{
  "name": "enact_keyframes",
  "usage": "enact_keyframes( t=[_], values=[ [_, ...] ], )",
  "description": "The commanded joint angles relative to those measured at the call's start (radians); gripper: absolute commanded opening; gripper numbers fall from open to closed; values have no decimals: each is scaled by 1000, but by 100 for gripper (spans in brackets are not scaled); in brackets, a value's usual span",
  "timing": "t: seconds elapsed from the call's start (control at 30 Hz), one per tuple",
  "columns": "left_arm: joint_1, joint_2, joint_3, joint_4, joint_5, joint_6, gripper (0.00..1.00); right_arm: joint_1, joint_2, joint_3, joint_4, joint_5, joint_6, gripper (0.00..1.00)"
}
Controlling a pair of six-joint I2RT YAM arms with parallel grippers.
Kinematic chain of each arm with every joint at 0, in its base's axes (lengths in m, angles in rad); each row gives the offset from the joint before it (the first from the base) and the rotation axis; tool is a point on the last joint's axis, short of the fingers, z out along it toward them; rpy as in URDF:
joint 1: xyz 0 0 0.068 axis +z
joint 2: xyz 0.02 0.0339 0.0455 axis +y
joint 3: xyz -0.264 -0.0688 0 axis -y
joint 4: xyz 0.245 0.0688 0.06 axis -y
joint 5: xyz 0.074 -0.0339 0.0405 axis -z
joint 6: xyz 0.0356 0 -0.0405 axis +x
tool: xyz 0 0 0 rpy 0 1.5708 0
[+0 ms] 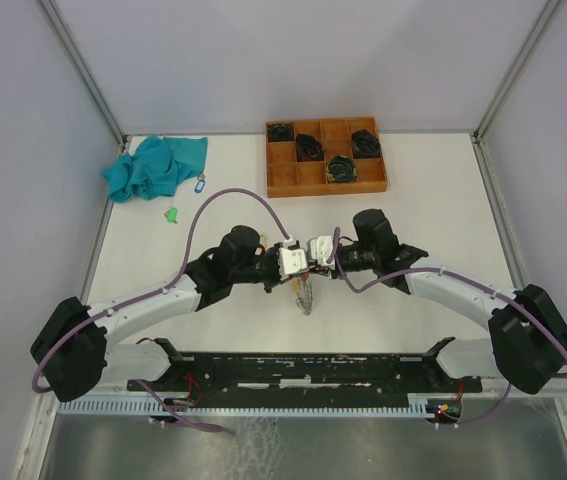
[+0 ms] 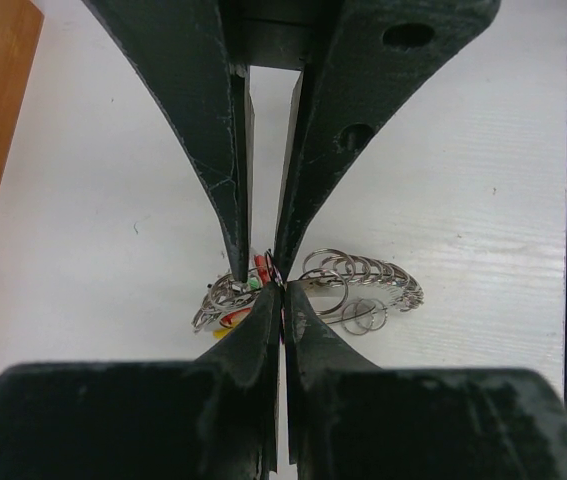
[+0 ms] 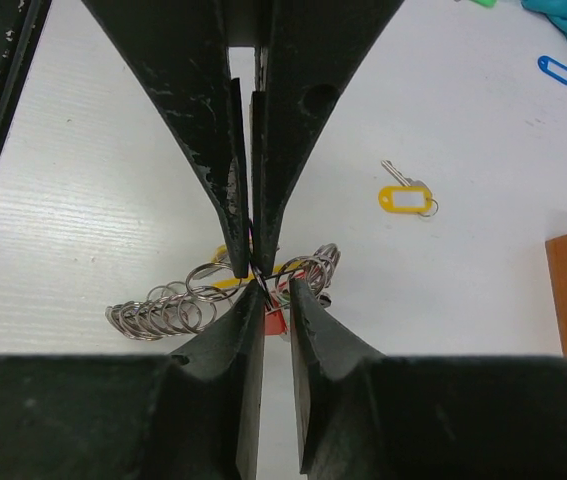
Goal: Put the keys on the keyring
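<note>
While left hand (image 2: 282, 292) and right hand (image 3: 275, 288) pinch the keyring (image 2: 271, 268), open table (image 2: 463, 150) surrounds them.

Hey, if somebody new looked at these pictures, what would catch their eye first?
Mid-table, the left gripper and right gripper stand tip to tip over a bunch of metal rings, the left one pinched shut on it. Next, a yellow-tagged key lies loose nearby, apart from the rings. At the far edge sit a wooden tray of black coils and a crumpled teal cloth.
</note>
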Motion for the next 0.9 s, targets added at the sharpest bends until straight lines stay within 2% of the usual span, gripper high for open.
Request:
enact_keyframes(
  t=[0.0, 0.2, 0.23, 0.37, 0.63, 0.87],
  values=[
    [-7, 1, 25, 70, 48, 35, 3, -3, -37, 12, 52, -37, 17, 21],
    [-8, 7, 29, 65, 37, 35, 3, -5, -44, 16, 52, -58, 26, 2],
    [-9, 8, 28, 66, 29, 35, 3, -6, -46, 15, 53, -59, 30, 1],
    [1, -16, -9, 128, -2, 2, 11, -27, -60, -4, 99, -56, 76, 1],
    [82, -114, -186, 486, 21, -163, 31, -64, -99, -55, 229, -83, 158, 1],
    [123, -94, -217, 585, 78, -239, 41, -76, -110, -68, 257, -93, 174, 1]
  ],
)
